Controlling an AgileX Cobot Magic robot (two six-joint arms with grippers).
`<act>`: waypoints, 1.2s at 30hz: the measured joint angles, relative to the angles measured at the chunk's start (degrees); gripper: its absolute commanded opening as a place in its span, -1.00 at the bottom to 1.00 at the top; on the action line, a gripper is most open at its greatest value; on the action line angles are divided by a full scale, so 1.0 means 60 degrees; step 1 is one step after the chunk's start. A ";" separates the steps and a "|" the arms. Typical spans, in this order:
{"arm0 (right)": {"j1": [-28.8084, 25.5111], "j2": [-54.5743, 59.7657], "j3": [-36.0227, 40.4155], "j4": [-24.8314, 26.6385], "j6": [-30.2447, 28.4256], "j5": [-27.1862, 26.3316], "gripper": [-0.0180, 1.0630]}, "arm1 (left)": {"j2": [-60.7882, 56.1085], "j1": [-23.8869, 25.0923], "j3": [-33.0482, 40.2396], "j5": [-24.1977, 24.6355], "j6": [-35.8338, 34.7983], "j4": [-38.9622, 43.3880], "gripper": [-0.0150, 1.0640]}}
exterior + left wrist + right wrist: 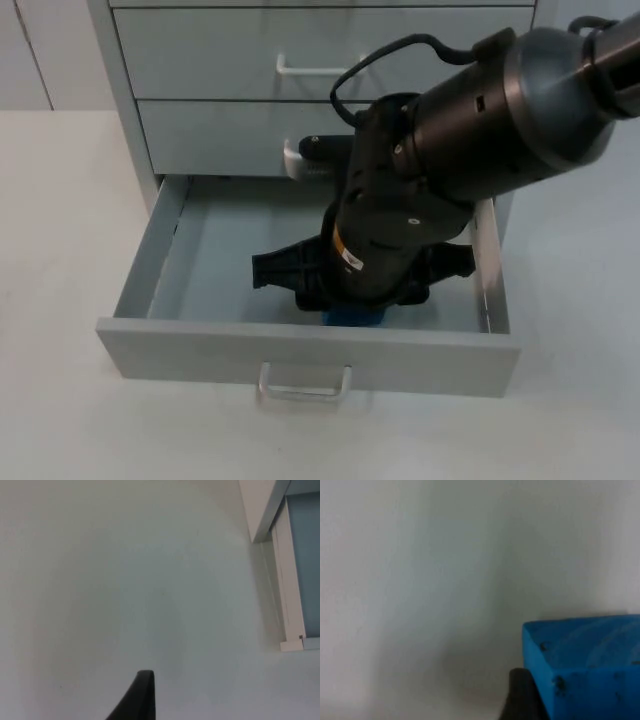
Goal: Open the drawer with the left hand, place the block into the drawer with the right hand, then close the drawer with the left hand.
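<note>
You are looking at a grey cabinet (130, 90) standing on the white tabletop (60, 300), with its bottom drawer (300, 345) pulled out toward the camera and its metal handle (305, 385) facing front. Above it, 2 closed drawers are showing, the upper one carrying a handle (310, 68). Your right arm is reaching down into the open drawer, and the right tool (352, 310) is sitting low inside it, close behind the front panel. The blue block (352, 317) is lying inside the drawer directly beneath that tool; in the top view a small blue patch of it is showing under the black body. In the right wrist view the blue block (585, 665) is appearing against the pale drawer floor (420, 580), with a black fingertip (520, 695) touching its side face. You cannot tell from these views whether the right tool is clamped on the block or standing apart from it. Your left arm is waiting off to the side: in the left wrist view one dark fingertip (140, 697) is hanging over bare tabletop (125, 580), with the corner of the cabinet (260, 505) and the edge of the drawer (292, 605) well apart from it. You cannot tell how the left tool is set either.
</note>
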 measured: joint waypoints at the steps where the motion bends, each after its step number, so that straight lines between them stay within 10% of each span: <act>1: 0.0000 0.0000 0.0000 0.0000 0.0000 0.0000 0.35 | 0.0000 0.0000 0.0000 0.0000 0.0000 0.0000 0.98; 20: 0.0017 -0.1344 -0.0016 0.0017 -0.0703 0.0518 0.53 | 0.0000 0.0000 0.0000 -0.0016 0.0000 -0.0014 0.98; 36: 0.0017 -0.3060 0.0472 0.2542 -0.4669 0.2952 0.53 | 0.0000 0.0000 0.0000 -0.0016 0.0000 -0.0075 0.98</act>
